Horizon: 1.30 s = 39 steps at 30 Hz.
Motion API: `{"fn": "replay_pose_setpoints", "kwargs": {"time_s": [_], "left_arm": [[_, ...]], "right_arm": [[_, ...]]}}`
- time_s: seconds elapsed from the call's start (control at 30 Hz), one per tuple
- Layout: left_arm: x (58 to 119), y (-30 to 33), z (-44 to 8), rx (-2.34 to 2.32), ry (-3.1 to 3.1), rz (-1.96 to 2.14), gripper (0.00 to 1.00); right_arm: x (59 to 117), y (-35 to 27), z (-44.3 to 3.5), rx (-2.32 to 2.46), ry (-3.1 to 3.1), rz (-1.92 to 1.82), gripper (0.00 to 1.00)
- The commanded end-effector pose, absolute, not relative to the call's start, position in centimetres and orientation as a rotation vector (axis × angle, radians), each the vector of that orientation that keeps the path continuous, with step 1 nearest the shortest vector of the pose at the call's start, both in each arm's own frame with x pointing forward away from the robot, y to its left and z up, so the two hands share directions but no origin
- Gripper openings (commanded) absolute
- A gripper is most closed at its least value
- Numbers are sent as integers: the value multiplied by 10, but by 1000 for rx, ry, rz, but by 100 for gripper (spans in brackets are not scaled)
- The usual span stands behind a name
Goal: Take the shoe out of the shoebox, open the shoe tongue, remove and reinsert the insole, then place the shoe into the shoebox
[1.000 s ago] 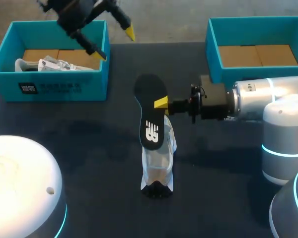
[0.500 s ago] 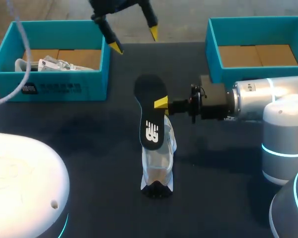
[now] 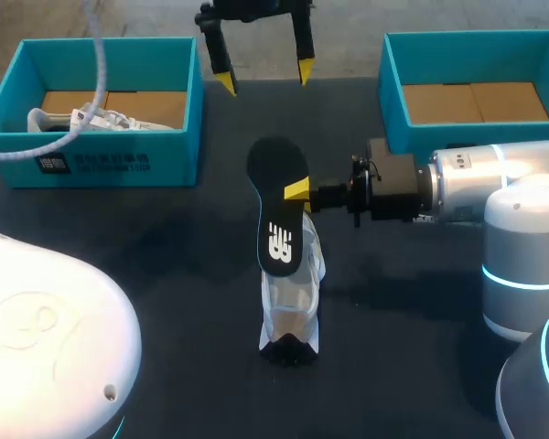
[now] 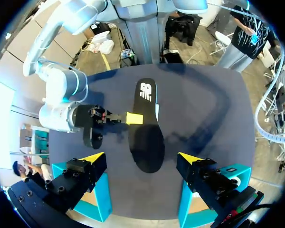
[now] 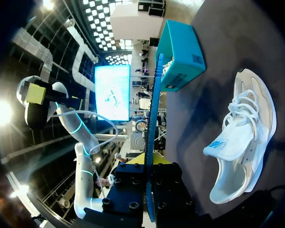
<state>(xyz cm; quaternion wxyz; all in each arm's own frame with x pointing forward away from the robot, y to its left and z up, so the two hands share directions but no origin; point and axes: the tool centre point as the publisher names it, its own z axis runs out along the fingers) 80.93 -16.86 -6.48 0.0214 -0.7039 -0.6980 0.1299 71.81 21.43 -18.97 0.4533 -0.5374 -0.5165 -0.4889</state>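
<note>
Right now the black insole [image 3: 276, 215] is out of the shoe and gripped by the right pincer [image 3: 297, 192], which comes in from 3 o'clock and is clenched on the insole's edge near its middle. From the right wrist the insole [image 5: 152, 123] shows edge-on, running straight out from between that pincer's [image 5: 148, 161] fingers. The white shoe [image 3: 291, 302] rests on the dark table [image 3: 165, 274] at 6 o'clock of the insole, partly hidden under it from above; from the right wrist the shoe [image 5: 242, 142] is apart from the insole. The left pincer [image 3: 263, 80] hangs released at 12 o'clock of the insole, touching nothing; its wrist camera looks down on the insole [image 4: 145, 128]. One teal shoebox [image 3: 91, 160] sits at 10 o'clock of the shoe, another shoebox [image 3: 471, 46] at 2 o'clock
</note>
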Motion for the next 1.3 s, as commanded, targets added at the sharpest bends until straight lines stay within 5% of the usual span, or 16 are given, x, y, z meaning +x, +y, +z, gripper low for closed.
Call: {"fn": "replay_pose_setpoints", "kwargs": {"time_s": [0.03,1.3], "left_arm": [[814,-169,-63,-2171,-2162,387,100],[795,-84,-85,-2386,-2498,1890,100]], "right_arm": [[718,215,-189,-1330,-1278,-1204,0],[718,215,-189,-1330,-1278,-1204,0]]}}
